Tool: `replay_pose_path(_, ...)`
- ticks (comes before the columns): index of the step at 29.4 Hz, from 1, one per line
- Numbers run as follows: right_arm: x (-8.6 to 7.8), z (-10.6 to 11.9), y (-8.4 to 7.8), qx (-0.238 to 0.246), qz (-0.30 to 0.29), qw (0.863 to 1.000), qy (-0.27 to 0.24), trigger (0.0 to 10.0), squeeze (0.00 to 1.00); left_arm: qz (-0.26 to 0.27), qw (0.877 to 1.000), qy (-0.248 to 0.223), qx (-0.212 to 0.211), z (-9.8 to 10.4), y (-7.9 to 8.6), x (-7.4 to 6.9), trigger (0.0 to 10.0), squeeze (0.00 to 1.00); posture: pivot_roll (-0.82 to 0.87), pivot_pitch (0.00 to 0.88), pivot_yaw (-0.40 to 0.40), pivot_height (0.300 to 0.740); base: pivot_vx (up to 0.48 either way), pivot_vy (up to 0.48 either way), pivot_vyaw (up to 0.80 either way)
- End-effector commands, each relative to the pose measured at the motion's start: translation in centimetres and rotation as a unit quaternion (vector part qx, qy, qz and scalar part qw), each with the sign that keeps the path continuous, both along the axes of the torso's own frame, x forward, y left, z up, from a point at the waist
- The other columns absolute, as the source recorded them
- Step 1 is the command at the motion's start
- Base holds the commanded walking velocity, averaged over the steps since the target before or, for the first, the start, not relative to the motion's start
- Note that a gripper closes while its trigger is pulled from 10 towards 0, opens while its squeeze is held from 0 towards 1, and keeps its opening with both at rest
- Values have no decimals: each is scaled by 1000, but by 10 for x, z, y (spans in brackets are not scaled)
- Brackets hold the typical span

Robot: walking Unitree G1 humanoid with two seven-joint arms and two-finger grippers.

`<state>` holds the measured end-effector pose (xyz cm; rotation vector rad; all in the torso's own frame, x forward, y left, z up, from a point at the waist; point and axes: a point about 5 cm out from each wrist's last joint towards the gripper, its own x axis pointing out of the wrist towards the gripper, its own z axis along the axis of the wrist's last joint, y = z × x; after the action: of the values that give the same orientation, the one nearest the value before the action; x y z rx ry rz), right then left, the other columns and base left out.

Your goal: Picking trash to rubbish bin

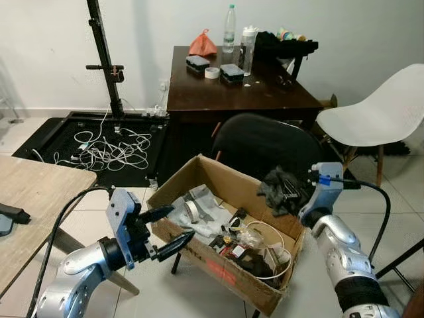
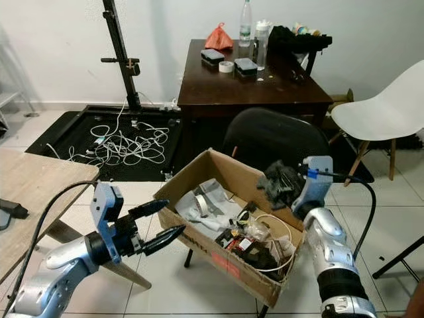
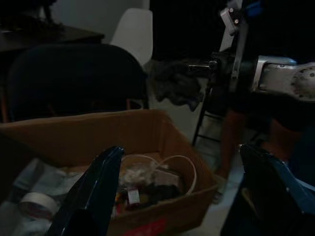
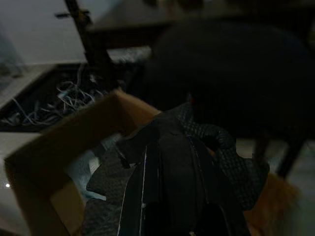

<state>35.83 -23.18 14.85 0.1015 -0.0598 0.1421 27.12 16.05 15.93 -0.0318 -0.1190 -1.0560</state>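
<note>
The right gripper is raised above the far right edge of the cardboard box, forearm angled up from the lower right, its fingers clamped on a crumpled dark cloth that hangs over the box rim. The left gripper is extended level toward the box's near left wall, its two black fingers spread wide apart and holding nothing; the tips sit just beside the cardboard. The box rests tilted on a black chair and contains a roll of tape, a white cable loop and mixed small trash. Behind it stands a dark wooden table carrying a bottle and other small items. A white chair stands to the right. White cables lie tangled on a black mat to the left, on a pale tiled floor.
</note>
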Motion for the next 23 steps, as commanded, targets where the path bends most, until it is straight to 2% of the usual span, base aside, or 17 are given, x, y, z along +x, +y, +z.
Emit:
replay_pose_path(1,-2,-7,-2,6,0,1000,6,10000,0,-9,1000,3,8,1,2,-4,10000,0,-70,141,37,740,0,0,0)
replay_pose_path(4,-5,-17,-3,9,13,1000,19,10000,0,-12,1000,7,11,0,3,-9,10000,0,-54,159,49,740,0,0,0)
replay_pose_path(10,-3,-17,10,7,57,998,10,10000,0,-18,1000,21,13,2,9,-22,10000,0,-20,208,82,740,0,0,0)
replay_pose_path(16,-4,-26,15,6,67,998,18,10000,0,-16,999,34,27,2,14,-31,10000,0,4,264,108,740,0,0,0)
replay_pose_path(17,-4,-27,14,8,66,998,19,10000,275,-16,999,37,28,2,15,-33,10000,0,5,269,110,740,0,0,0)
replay_pose_path(21,-5,-28,11,12,61,998,20,10000,275,-15,999,41,29,3,17,-37,10000,0,10,281,113,740,0,0,0)
replay_pose_path(22,-6,-29,8,14,56,998,21,10000,1000,-15,998,45,30,2,18,-39,10000,0,12,293,117,740,0,0,0)
replay_pose_path(23,-7,-29,5,18,52,998,21,10000,1000,-15,998,47,30,2,18,-41,10000,0,12,298,119,740,0,0,0)
